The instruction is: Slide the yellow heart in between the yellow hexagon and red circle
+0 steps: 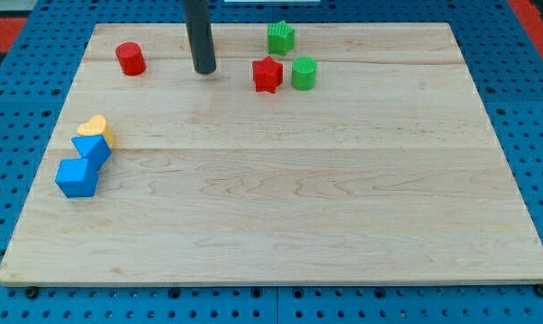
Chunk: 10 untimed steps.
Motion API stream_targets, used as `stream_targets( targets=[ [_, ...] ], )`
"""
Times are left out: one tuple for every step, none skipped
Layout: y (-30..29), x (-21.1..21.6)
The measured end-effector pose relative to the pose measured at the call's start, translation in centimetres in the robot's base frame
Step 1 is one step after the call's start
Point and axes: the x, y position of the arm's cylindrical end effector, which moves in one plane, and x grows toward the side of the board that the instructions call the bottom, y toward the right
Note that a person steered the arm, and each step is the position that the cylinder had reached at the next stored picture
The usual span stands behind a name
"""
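Note:
The yellow heart (96, 128) lies near the board's left edge, touching the upper edge of a blue block (92, 149). The red circle (131, 58) stands at the view's top left. No yellow hexagon shows in this view. My tip (204, 69) rests on the board at the view's top, to the right of the red circle and well apart from it. It is far above and to the right of the yellow heart and touches no block.
A second blue block (76, 177) sits just below-left of the first. A red star (267, 74), a green cylinder (303, 73) and a green star (281, 37) cluster at the view's top, right of my tip. The wooden board (280, 225) lies on blue pegboard.

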Motion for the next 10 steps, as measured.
stream_targets(
  targets=[
    [-0.2,5.8],
    [-3.3,7.4],
    [-7.9,3.9],
    [-14.4,2.0],
    [-20.1,3.0],
    [-20.6,3.7],
    [-20.3,8.9],
    [-19.0,13.4],
    [-16.4,13.2],
    [-12.6,11.9]
  ],
)
